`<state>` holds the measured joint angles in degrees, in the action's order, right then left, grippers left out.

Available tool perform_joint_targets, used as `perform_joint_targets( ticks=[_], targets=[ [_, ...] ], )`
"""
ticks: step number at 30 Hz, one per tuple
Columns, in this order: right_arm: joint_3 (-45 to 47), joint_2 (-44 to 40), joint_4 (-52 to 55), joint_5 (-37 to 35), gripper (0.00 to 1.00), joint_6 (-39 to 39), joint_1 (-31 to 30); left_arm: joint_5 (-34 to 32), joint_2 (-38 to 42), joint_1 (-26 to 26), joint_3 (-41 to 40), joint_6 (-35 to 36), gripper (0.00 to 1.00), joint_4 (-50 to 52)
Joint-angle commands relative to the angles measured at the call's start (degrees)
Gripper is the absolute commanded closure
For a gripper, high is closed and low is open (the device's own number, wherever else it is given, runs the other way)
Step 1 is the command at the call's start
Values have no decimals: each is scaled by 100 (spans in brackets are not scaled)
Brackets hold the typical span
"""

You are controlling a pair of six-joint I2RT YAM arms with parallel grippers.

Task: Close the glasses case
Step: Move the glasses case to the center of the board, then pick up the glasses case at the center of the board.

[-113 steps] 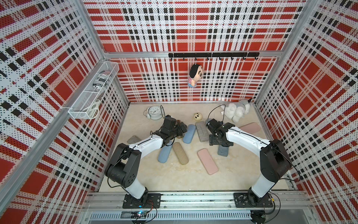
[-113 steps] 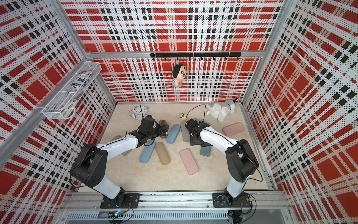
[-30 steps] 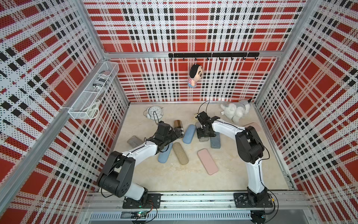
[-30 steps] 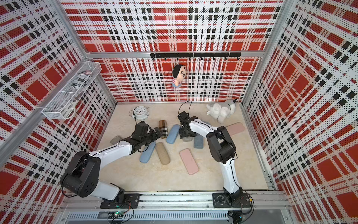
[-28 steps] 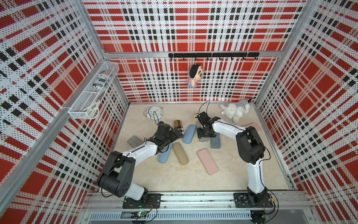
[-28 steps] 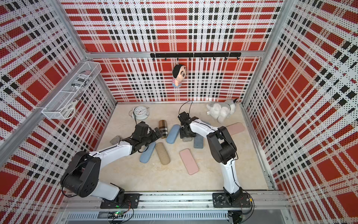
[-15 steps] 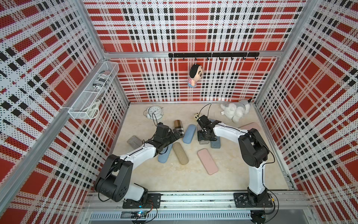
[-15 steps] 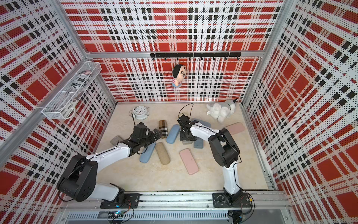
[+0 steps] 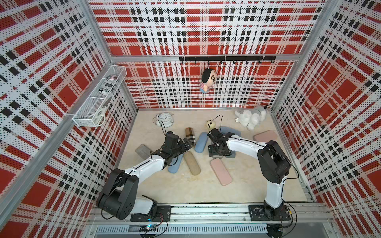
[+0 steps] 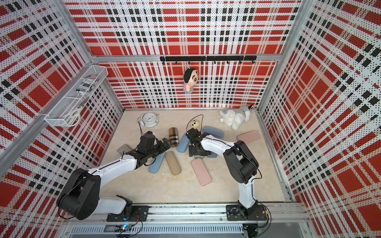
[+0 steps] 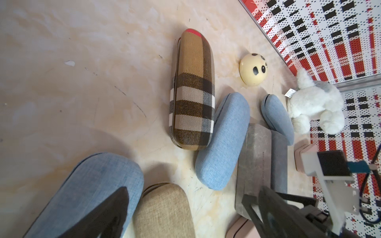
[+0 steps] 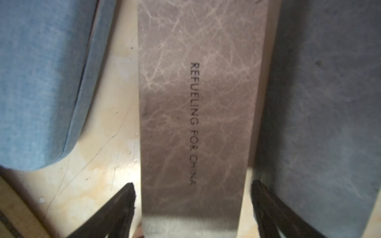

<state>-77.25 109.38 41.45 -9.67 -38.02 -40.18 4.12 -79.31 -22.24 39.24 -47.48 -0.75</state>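
Right wrist view: right hand [image 12: 193, 184] spread, fingers [image 12: 123, 206] astride closed grey glasses case [image 12: 195, 103], flat on counter [image 12: 107, 164] between light-blue case [image 12: 41, 82] and slate-blue case [image 12: 319, 103]. In a top view: left hand [image 9: 186, 144] spread, empty, just beside plaid case [image 9: 190, 135]; cream ball [image 9: 210, 124] farther back.

Right gripper [image 12: 192, 191] opening, fingers now clear of grey marbled leather glasses case [image 12: 204, 92]; left gripper [image 9: 187, 144] backed off brown plaid fabric case [image 9: 190, 136].

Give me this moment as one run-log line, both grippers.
left gripper: open, empty | right gripper: open, straddling grey glasses case | case looks closed
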Motion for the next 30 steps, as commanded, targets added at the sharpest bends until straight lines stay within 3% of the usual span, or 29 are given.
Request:
perform_joint_targets(
  ticks=[1,11,18,30],
  targets=[
    [-46,-571,255,-371,5,22,-127,-5,143,27,-73,39,2,-100],
    [797,-1345,942,-257,3,379,-563,-106,256,27,-171,-61,2,-136],
    [1562,-1791,660,157,0,292,-970,-199,304,-17,-259,-171,2,-129],
    [2074,-1495,69,582,1,326,-1167,-486,554,-285,-327,-371,2,5]
  ],
)
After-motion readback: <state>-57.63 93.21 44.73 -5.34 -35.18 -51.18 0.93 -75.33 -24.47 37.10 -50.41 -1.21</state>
